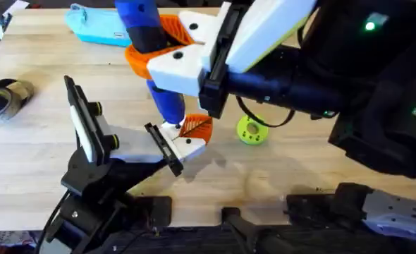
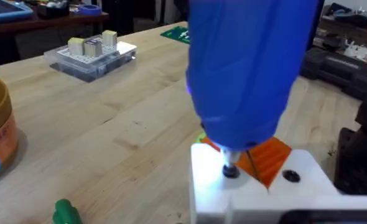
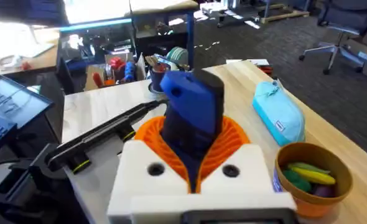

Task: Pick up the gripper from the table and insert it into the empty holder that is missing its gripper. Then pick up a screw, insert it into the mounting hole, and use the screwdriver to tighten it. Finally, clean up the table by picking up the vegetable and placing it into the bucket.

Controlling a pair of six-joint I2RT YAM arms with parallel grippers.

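The right arm, large and dark close under the overhead camera, reaches from the table's near right corner across the middle, its right gripper (image 1: pixel 167 44) clamped on the screwdriver (image 1: pixel 167 106): in the right wrist view white fingers with orange ribbed pads (image 3: pixel 232 140) press both sides of the blue body. The screwdriver is thick, blue and pen-shaped, standing close to upright with its long axis vertical and its dark tip down, near the middle of the table. In the left wrist view the tip (image 2: pixel 231 170) meets a hole in the top of the left gripper's white fingers, beside a second dark hole. The left arm stretches from the near left corner toward the centre, its left gripper (image 1: pixel 187 144) at the foot of the screwdriver with white fingers and an orange ribbed pad (image 1: pixel 197 127); that gripper is closed. A light-blue zipped pouch (image 1: pixel 102 27) lies by the far edge, left of centre. The orange-brown bucket (image 3: pixel 308 177), holding green and yellow pieces, sits just beside the pouch in the right wrist view. A bright green round disc with holes (image 1: pixel 251 130) rests on the bare wood right of the screwdriver, near it but apart.
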